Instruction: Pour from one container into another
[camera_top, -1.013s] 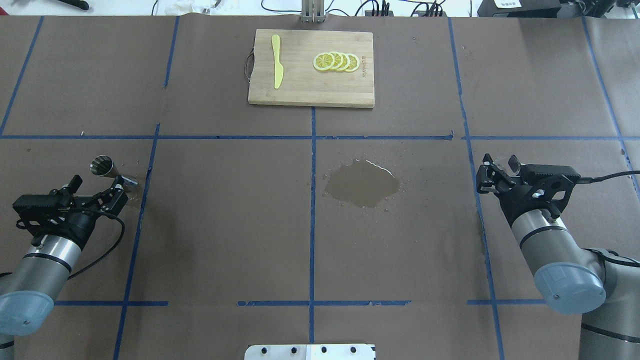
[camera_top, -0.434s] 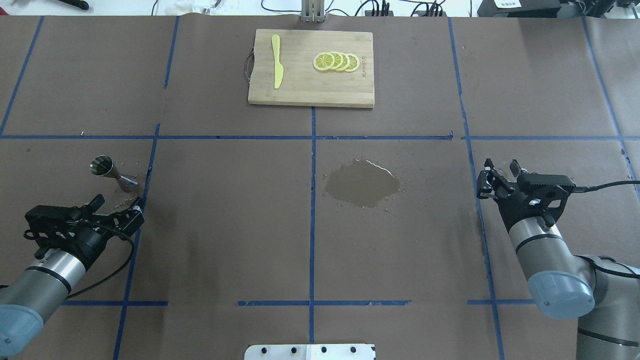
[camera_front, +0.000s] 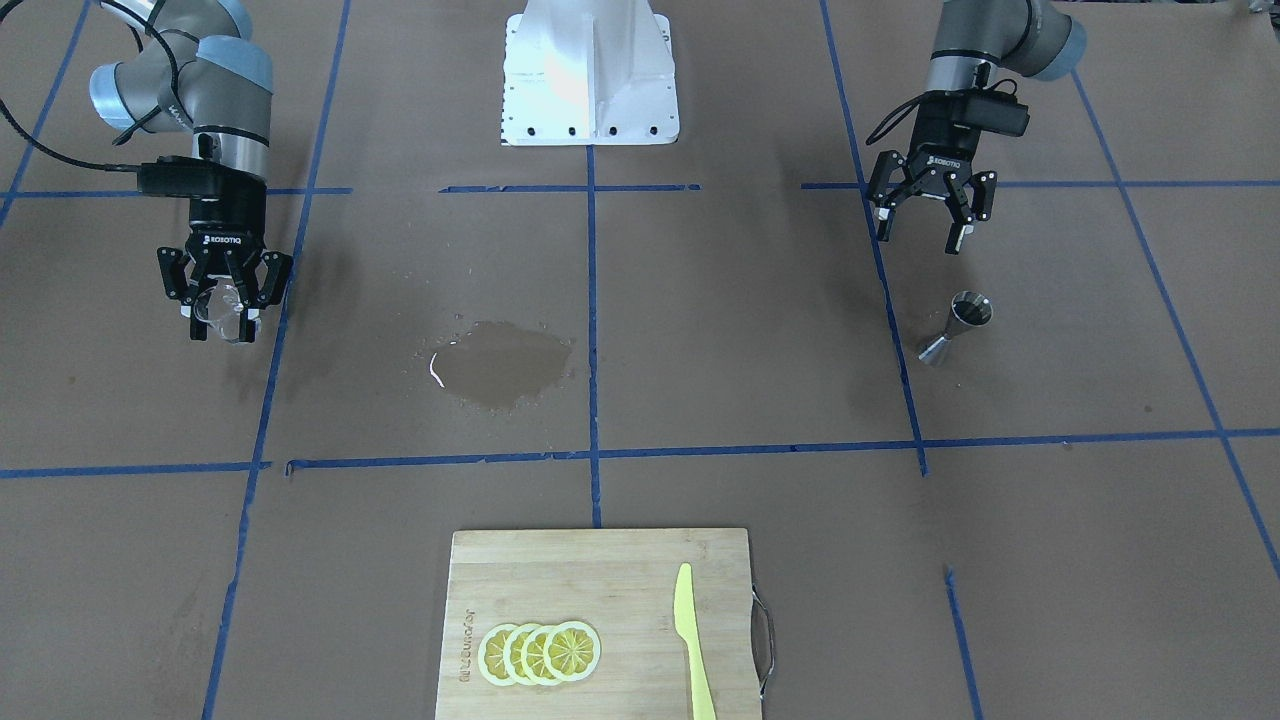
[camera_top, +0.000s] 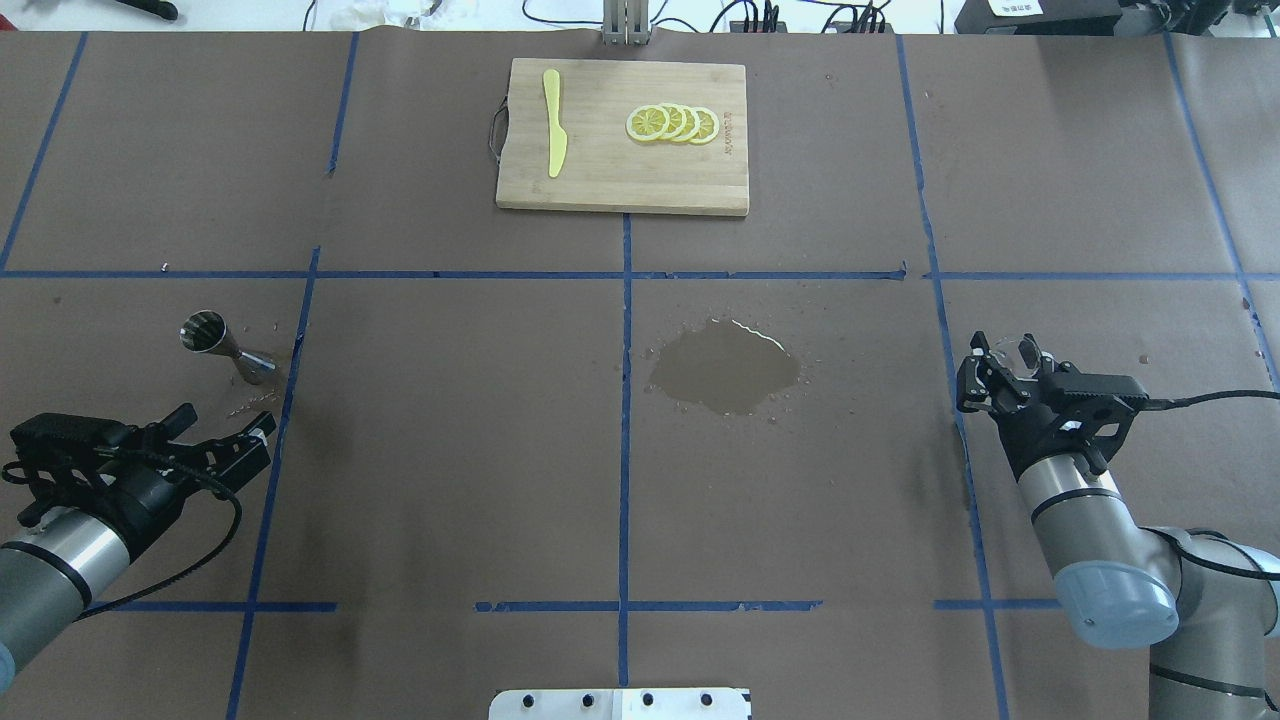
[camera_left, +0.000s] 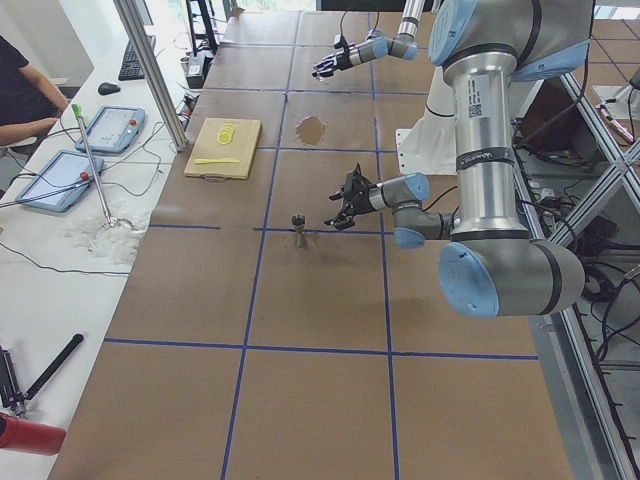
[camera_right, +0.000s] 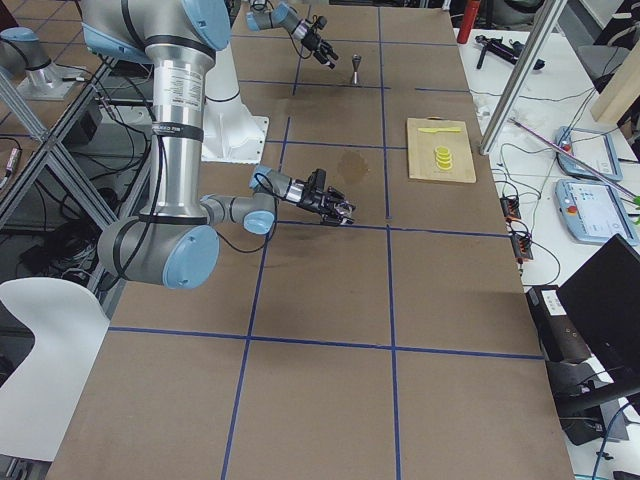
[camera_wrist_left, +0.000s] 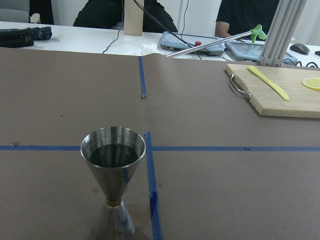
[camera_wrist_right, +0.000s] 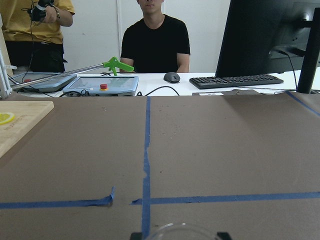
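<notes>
A steel jigger (camera_top: 222, 344) stands upright on the left of the table, also seen in the front view (camera_front: 958, 326) and close up in the left wrist view (camera_wrist_left: 113, 176), with dark liquid in its upper cup. My left gripper (camera_top: 230, 421) is open and empty, a short way back from the jigger toward the robot, and shows in the front view too (camera_front: 920, 238). On the right side my right gripper (camera_top: 1005, 362) is shut on a clear glass (camera_front: 221, 306). Only the glass rim (camera_wrist_right: 180, 230) shows at the bottom of the right wrist view.
A wet puddle (camera_top: 725, 368) lies on the brown paper right of centre. At the far edge sits a wooden cutting board (camera_top: 600, 190) with lemon slices (camera_top: 672, 123) and a yellow knife (camera_top: 554, 122). Operators sit beyond the table.
My left gripper has drawn back from the jigger toward the robot, leaving it standing alone. The right arm has shifted slightly back with the glass.
</notes>
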